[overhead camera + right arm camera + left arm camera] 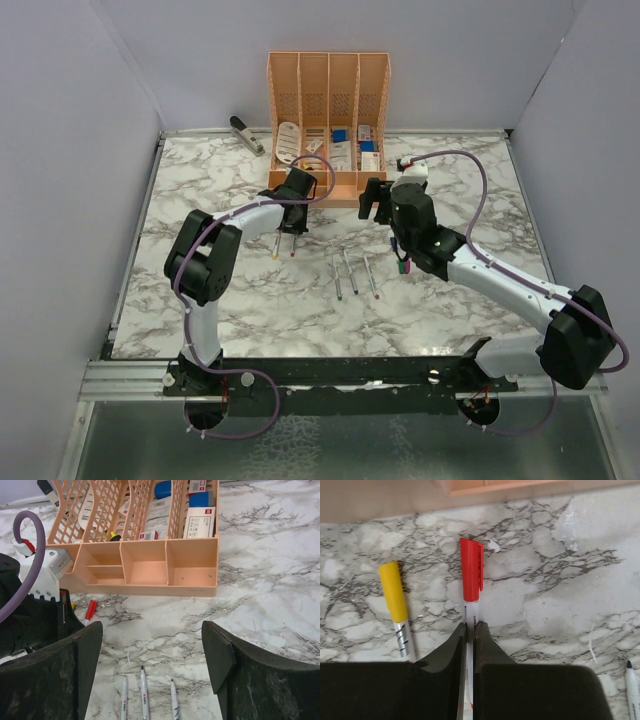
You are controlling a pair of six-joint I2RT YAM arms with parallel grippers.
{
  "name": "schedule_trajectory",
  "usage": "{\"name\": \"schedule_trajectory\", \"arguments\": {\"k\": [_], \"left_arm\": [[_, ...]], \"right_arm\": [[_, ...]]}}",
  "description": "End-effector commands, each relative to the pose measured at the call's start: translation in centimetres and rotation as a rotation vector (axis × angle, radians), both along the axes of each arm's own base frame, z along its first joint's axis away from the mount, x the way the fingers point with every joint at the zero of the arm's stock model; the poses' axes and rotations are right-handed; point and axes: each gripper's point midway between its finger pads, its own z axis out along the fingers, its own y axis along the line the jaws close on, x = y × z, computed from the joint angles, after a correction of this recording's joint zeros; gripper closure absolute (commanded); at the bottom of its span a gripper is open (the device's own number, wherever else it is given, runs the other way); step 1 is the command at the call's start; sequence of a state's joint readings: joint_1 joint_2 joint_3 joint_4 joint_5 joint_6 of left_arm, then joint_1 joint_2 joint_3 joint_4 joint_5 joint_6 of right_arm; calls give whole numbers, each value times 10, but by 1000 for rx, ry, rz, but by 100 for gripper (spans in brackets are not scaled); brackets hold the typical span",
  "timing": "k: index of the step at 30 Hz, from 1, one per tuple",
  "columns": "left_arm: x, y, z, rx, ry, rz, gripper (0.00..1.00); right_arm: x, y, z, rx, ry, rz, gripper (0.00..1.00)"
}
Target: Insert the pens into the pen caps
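Note:
My left gripper (470, 628) is shut on the grey-white barrel of a pen that wears a red cap (471, 577), lying on the marble. A yellow-capped pen (394, 592) lies just left of it. In the top view the left gripper (290, 215) sits over these two pens (277, 245). Three uncapped pens (350, 272) lie side by side mid-table; they also show in the right wrist view (144, 692). My right gripper (152, 650) is open and empty above them, in the top view (376, 203) near the organizer. Small green and magenta caps (402, 267) peek from under the right arm.
An orange organizer (328, 120) holding white stationery stands at the back, its front tray (145, 570) close ahead of the right gripper. A grey stapler (245, 133) lies at the back left. The marble table (243, 312) has raised edges all round.

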State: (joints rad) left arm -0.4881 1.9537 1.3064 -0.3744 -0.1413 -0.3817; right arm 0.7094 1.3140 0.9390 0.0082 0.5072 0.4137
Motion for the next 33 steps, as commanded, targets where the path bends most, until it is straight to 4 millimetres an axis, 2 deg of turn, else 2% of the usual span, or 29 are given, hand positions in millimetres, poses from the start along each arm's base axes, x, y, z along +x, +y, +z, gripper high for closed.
{"name": "schedule_trajectory", "arguments": {"k": [1, 8, 16, 28, 33], "left_arm": [[-26, 47, -25, 198, 84, 63, 100], [-29, 51, -25, 211, 90, 56, 100], [-22, 42, -17, 177, 74, 33, 83], [-9, 28, 18, 105, 8, 13, 79], [-5, 22, 38, 70, -29, 7, 71]], "right_arm": [[4, 5, 16, 25, -41, 11, 21], [5, 11, 17, 32, -44, 37, 21], [7, 14, 15, 32, -42, 46, 21], [7, 12, 16, 32, -52, 36, 21], [7, 12, 15, 36, -64, 38, 21]]}}
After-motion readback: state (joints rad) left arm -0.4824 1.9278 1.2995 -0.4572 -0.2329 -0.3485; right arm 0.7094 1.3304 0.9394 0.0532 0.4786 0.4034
